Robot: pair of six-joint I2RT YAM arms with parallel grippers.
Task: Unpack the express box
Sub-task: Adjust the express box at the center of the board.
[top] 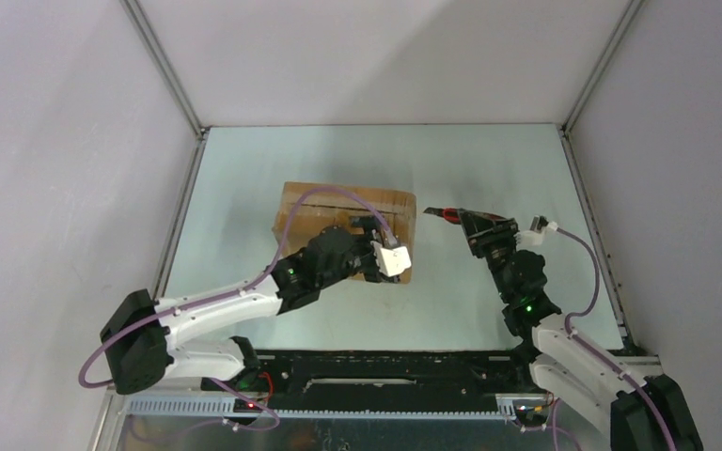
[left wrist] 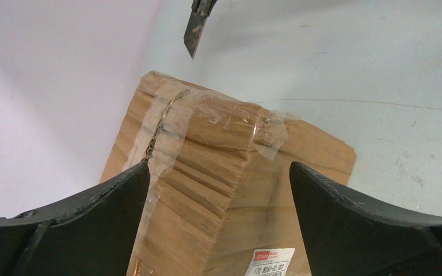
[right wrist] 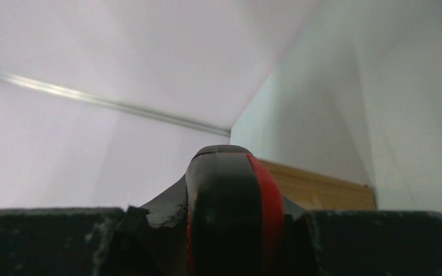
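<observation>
The express box (top: pixel 329 201), a brown cardboard carton, lies on the table with clear tape (left wrist: pixel 172 123) along its flap seam and a white label (left wrist: pixel 270 262) on one side. My left gripper (top: pixel 370 228) hovers over the box's right part, open, and its dark fingers (left wrist: pixel 92 218) straddle the carton (left wrist: pixel 230 172) without touching it. My right gripper (top: pixel 473 226) is to the right of the box, shut on a red and black utility knife (right wrist: pixel 230 207). The knife's blade (top: pixel 439 213) points left toward the box, and its tip (left wrist: pixel 194 31) hangs just short of the carton's right edge.
White enclosure walls with metal corner rails (top: pixel 164 70) surround the pale table (top: pixel 489 160). The black base rail (top: pixel 385 371) runs along the near edge. A purple cable (top: pixel 291 221) arcs over the left arm above the box.
</observation>
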